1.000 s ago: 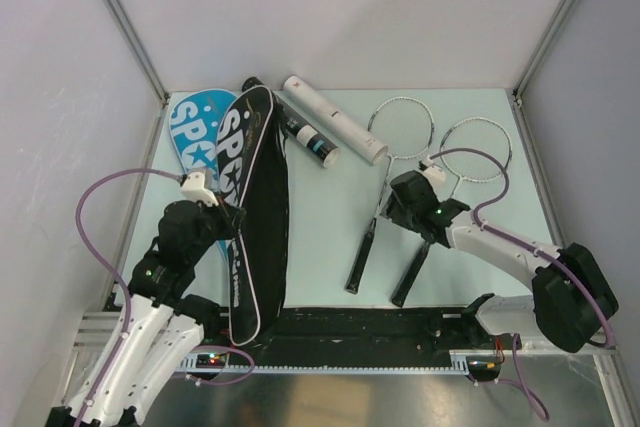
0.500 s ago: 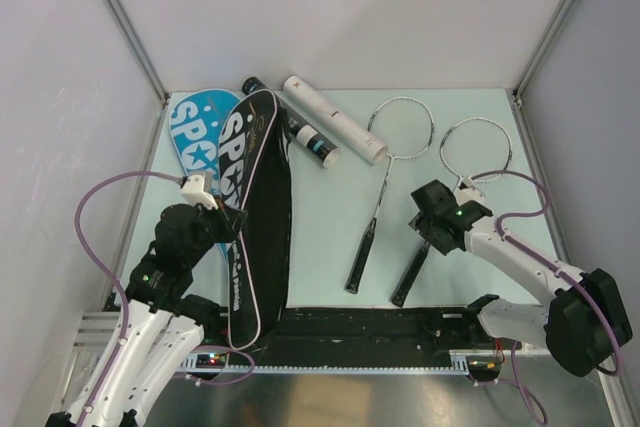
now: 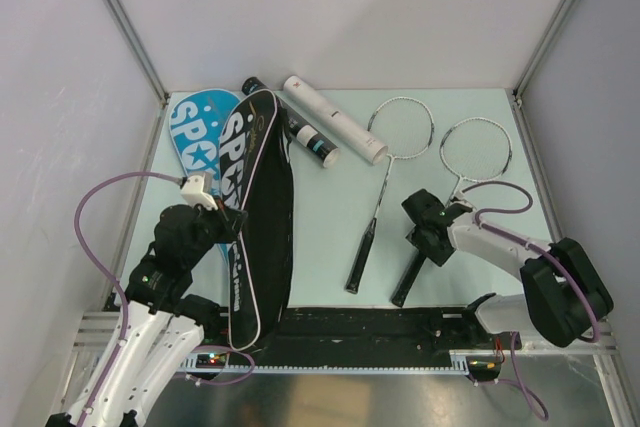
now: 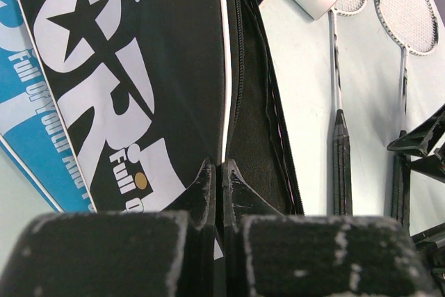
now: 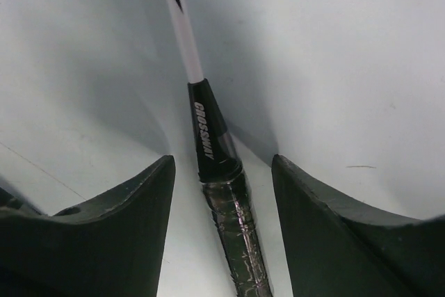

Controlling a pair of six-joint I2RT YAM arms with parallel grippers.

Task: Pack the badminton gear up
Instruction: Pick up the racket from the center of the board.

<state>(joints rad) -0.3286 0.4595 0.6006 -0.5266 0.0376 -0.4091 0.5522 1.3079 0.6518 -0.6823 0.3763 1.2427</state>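
Black bag: black racket-shaped fabric bag, white SPORT lettering and white piping, held up off the pale green bench by its piped edge; zip parted along its right edge; inside dark, contents cannot be told
Blue bag: blue racket-shaped SPORT bag, partly under the black one
Tubes: smooth white cylinder tube and shorter black tube, side by side at the black bag's head; contents not visible
Rackets: left racket and right racket; thin metal frames, netted oval heads, black handles; on the bench, outside both bags
Left jaws: pressed shut on the black bag's piped edge
Right jaws: spread wide, astride the right racket's wrapped grip below a glossy cone lettered CROSSWAY; holding nothing
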